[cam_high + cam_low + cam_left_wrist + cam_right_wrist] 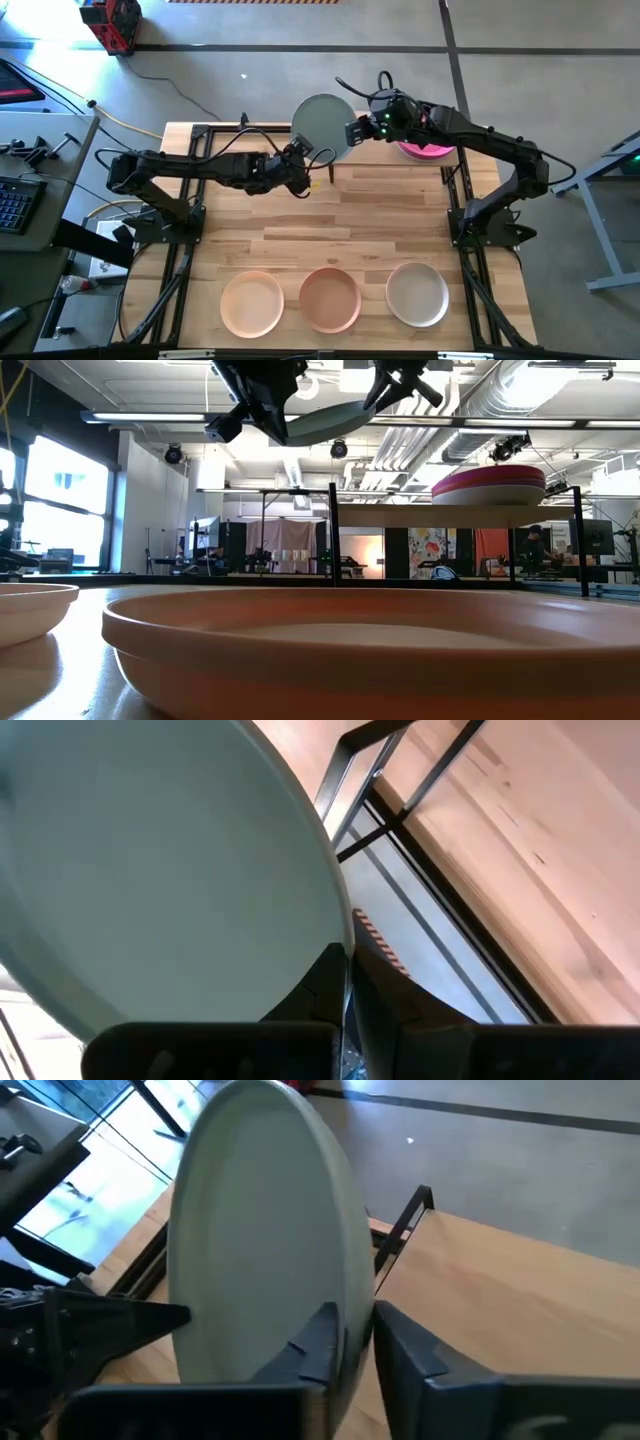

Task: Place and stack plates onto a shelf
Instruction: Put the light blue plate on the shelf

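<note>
High view shows both arms holding one pale blue-green plate (325, 122) up in the air, just beside the shelf (380, 170). The left end effector (300, 155) is pressed together on the plate's rim. The right end effector (358, 131) is pinching the other side of the rim. A stack with a magenta plate (425, 150) on top sits on the shelf. Three more plates wait on the tabletop (340, 225), well apart from the shelf. This looks like a hand-over step. Next, the left one should let go, so the right arm can carry the plate onto the shelf.
</note>
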